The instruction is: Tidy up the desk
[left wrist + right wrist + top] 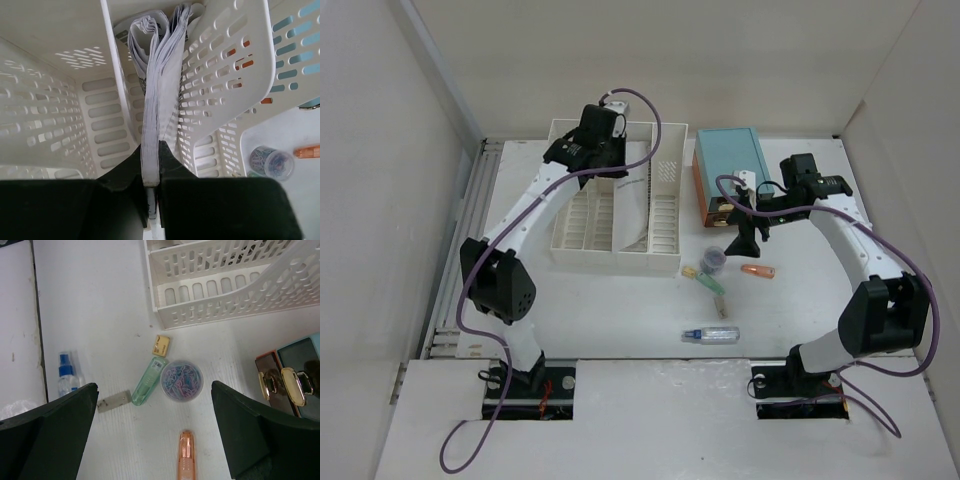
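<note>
My left gripper (595, 150) hangs over the far end of the white slotted file rack (582, 225). It is shut on a thick sheaf of white papers (152, 100) that stands on edge inside a rack compartment (55, 125). My right gripper (154, 386) is open and empty above the white desk (620, 310). It hovers over a round tub of coloured paper clips (182, 379), a green translucent case (148, 381) and an orange translucent case (185, 455). In the top view this gripper (752, 235) is just in front of the teal-topped box (730, 165).
A yellow eraser (161, 345), a grey eraser (114, 401) and a small blue-capped spray bottle (66, 380) lie on the desk near the clips. The box's drawers with brass handles (295, 370) are at the right. White walls enclose the desk.
</note>
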`<state>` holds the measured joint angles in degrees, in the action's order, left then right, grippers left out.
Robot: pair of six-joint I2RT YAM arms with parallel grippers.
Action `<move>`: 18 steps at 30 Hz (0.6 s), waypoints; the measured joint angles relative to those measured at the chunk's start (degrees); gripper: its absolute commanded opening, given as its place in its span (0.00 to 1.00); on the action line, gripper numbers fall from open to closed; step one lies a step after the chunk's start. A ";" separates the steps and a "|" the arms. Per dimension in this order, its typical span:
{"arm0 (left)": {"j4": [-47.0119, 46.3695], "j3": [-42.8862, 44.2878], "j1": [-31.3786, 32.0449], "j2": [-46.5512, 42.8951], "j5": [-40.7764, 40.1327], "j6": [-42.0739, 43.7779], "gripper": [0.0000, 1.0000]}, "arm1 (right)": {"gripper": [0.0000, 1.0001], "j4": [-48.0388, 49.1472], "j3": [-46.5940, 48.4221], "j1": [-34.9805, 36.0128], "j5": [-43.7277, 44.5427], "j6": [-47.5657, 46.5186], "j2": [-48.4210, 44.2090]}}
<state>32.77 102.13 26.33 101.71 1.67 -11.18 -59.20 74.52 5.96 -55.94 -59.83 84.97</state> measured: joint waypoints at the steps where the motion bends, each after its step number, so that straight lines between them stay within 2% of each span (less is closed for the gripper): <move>1: 0.00 0.02 0.26 -0.02 -0.44 0.02 0.00 | 1.00 -0.02 0.02 0.00 0.00 -0.07 -0.04; 6: 0.15 -0.02 1.86 -1.84 -2.27 0.07 0.00 | 1.00 -0.22 0.02 0.00 0.00 -0.39 -0.15; 9: -1.73 -2.89 2.51 -6.58 -3.34 -0.15 0.00 | 1.00 -0.24 0.02 0.00 0.00 -0.42 -0.17; 13: -9.73 -13.29 2.64 -19.39 -5.57 -0.74 0.00 | 1.00 -0.35 0.02 0.00 0.00 -0.44 -0.20; 16: -20.35 -23.67 3.34 -30.12 -7.96 -1.42 0.00 | 1.00 -0.37 0.02 0.00 0.00 -0.44 -0.20; 18: -26.62 -29.29 4.20 -33.97 -9.14 -1.79 0.00 | 1.00 -0.37 0.02 0.00 0.00 -0.44 -0.20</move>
<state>6.15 72.84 30.52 67.75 -7.46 -12.97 -59.57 74.54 5.96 -55.94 -60.27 84.77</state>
